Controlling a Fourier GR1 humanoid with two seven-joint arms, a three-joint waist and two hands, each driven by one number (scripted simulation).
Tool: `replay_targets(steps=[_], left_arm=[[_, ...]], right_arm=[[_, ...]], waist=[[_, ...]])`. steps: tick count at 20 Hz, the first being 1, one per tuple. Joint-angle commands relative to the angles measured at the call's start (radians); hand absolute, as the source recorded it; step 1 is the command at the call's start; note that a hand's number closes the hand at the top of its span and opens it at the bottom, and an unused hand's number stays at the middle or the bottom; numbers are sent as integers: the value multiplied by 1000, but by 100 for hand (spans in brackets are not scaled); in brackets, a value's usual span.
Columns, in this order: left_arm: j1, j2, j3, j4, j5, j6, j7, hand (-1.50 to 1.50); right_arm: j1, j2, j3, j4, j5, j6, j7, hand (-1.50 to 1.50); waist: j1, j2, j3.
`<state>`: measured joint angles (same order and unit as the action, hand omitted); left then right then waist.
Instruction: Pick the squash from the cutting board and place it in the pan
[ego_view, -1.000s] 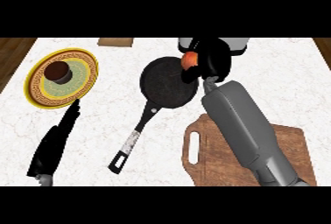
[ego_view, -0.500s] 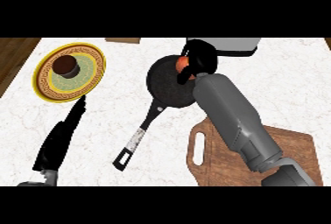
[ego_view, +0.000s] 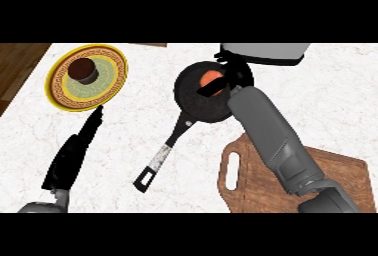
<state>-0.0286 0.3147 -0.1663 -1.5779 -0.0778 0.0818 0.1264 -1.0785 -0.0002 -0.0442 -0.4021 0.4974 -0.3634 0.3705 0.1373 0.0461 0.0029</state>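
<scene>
1. You are at the placing step: your right hand (ego_view: 225, 80) reaches across the pan (ego_view: 201, 97), and the squash (ego_view: 212, 76) shows as an orange patch inside the pan's rim, beside dark fingers.

2. The right hand's fingers have opened away from the squash, so read it as released; whether it already rests on the pan's floor cannot be told from this steep angle.

3. Your likely next move is to lift the hand straight up, away from the rim. A sideways pull could nudge the pan, since the forearm lies over its near edge.

4. The pan is round, black and matte-looking, with a long slim handle (ego_view: 161, 157) running toward you, dark near the bowl and paler near its looped end.

5. The cutting board (ego_view: 247, 185) is brown wood with visible grain and a slot handle; it carries no squash now, and your right forearm crosses over it.

6. Your left hand (ego_view: 81, 137) rests on the white marbled counter (ego_view: 148, 57), its fingers straight and pointing toward the plate (ego_view: 112, 62), holding nothing.

7. That plate is yellow with a patterned brown band and a green centre, and a small brown rounded thing (ego_view: 83, 70) sits on it.

8. A pale grey object (ego_view: 266, 51) sits at the far edge behind the pan.
</scene>
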Motion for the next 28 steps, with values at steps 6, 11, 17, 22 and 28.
replay_targets(steps=[6, 11, 17, 22, 28], left_arm=[[-32, -7, 0, 21, -7, -5, 12, 0], [1, -32, -13, -7, -31, 35, 38, 0], [7, -20, 33, 13, -23, 39, 36, 0], [95, -14, 42, -36, -26, 34, 32, 0], [89, -59, 46, 4, -59, 60, 21, 0]], right_arm=[[-20, 0, -94, -14, -173, -286, -251, -150], [-26, 0, -202, -5, -228, -440, -306, -150], [65, -33, -289, -27, -320, -457, -491, -150], [196, -80, -288, -82, -335, -385, -628, -150], [340, -172, -253, -230, -358, -236, -615, -150]], waist=[[-2, -3, 0], [-43, -9, 0], [-95, -26, -1], [-123, -43, -2], [-145, -48, -3]])
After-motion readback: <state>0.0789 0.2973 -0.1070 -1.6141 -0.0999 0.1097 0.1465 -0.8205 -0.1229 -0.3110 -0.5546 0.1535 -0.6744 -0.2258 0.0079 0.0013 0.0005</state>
